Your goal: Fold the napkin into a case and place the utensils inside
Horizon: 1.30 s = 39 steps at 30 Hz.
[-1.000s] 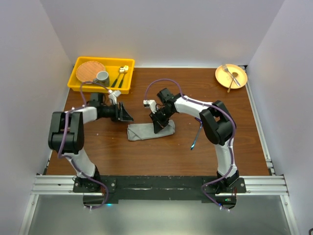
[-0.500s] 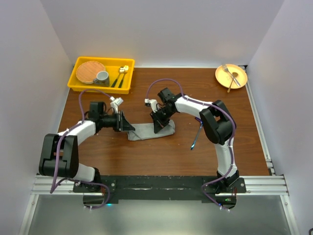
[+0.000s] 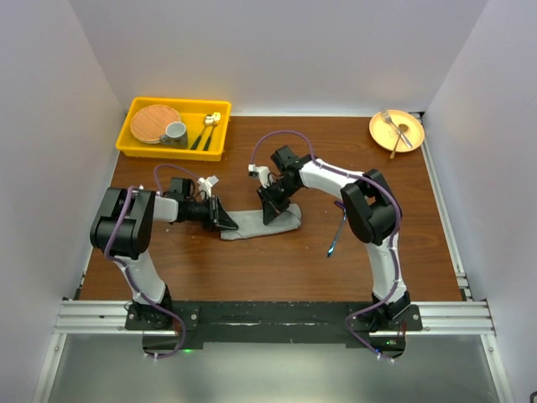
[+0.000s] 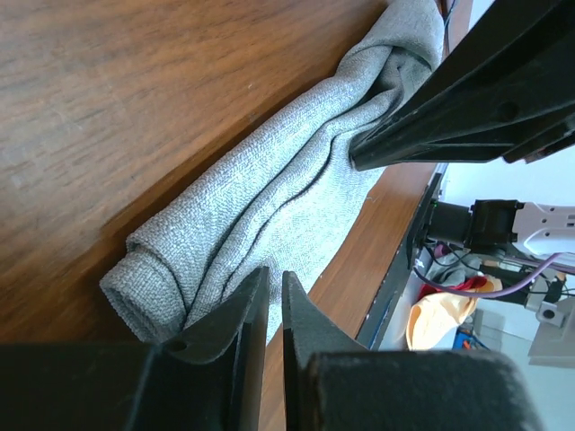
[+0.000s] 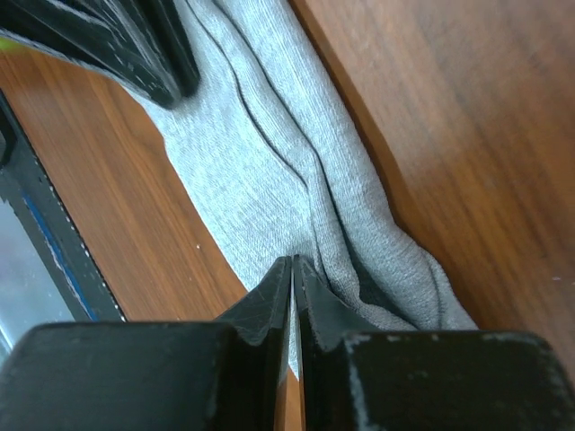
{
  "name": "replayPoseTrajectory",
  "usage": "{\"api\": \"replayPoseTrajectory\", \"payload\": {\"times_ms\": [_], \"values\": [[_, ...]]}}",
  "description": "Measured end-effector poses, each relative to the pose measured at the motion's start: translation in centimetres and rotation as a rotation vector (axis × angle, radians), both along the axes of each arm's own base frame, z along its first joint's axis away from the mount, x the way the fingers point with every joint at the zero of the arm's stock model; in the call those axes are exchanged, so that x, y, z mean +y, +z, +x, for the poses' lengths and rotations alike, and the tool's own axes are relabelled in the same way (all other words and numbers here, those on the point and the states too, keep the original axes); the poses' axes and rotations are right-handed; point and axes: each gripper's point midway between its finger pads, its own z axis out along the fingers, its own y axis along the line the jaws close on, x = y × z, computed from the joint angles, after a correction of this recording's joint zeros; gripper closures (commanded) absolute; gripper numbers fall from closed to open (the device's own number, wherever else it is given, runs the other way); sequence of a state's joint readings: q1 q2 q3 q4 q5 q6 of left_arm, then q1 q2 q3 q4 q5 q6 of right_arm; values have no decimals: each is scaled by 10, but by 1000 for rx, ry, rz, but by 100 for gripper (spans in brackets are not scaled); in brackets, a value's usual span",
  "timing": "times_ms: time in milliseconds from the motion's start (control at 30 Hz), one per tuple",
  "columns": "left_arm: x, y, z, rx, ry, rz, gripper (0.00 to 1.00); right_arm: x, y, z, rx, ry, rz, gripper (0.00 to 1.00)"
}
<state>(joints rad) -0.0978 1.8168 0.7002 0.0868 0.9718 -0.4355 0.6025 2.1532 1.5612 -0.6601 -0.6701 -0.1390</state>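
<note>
The grey napkin (image 3: 252, 225) lies folded into a narrow oblong strip at mid-table. My left gripper (image 3: 226, 222) is at its left end. In the left wrist view that gripper (image 4: 275, 274) has its jaws nearly together on the lower edge of the napkin (image 4: 296, 189). My right gripper (image 3: 270, 217) stands over the strip's right half. In the right wrist view it (image 5: 293, 260) is shut and rests on the napkin (image 5: 269, 153). A slim blue-handled utensil (image 3: 337, 227) lies to the right under the right arm. I cannot tell whether it is one piece or two.
A yellow tray (image 3: 134, 144) at the back left holds a round woven mat, a grey cup (image 3: 175, 131) and dark-handled gold cutlery. A yellow plate (image 3: 411, 140) with a silver fork and a wooden spoon sits at the back right. White walls enclose the table.
My left gripper has come down and right to the napkin's left end, and its jaws have closed. The right gripper has stayed on the napkin.
</note>
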Motion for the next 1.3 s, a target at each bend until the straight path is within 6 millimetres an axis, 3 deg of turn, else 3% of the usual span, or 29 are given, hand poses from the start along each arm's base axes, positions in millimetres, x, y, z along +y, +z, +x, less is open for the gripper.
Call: {"api": "replayPoseTrajectory", "payload": {"times_ms": [167, 400, 533, 700, 867, 967, 1100, 1200, 1300], "values": [[0, 0, 0, 13, 3, -9, 84, 3, 19, 9, -65, -13, 32, 85], [0, 0, 0, 22, 7, -11, 84, -2, 68, 25, -265, -52, 74, 89], [-1, 0, 0, 21, 6, -11, 83, -6, 47, 31, -263, -65, 23, 89], [-1, 1, 0, 18, 3, -18, 81, -16, -5, 31, -201, -73, -85, 90], [-4, 9, 4, -18, -3, -32, 76, -17, -6, 35, -207, -83, -93, 90], [-10, 26, 12, -87, -5, -47, 76, -17, -5, 35, -210, -83, -95, 90], [-39, 53, 14, -194, -61, -84, 78, -17, -5, 36, -210, -83, -95, 90], [-61, 54, 13, -199, -90, -99, 82, -17, -5, 36, -210, -83, -95, 90], [-75, 39, 14, -159, -82, -89, 85, -17, -4, 36, -209, -84, -96, 90]]}}
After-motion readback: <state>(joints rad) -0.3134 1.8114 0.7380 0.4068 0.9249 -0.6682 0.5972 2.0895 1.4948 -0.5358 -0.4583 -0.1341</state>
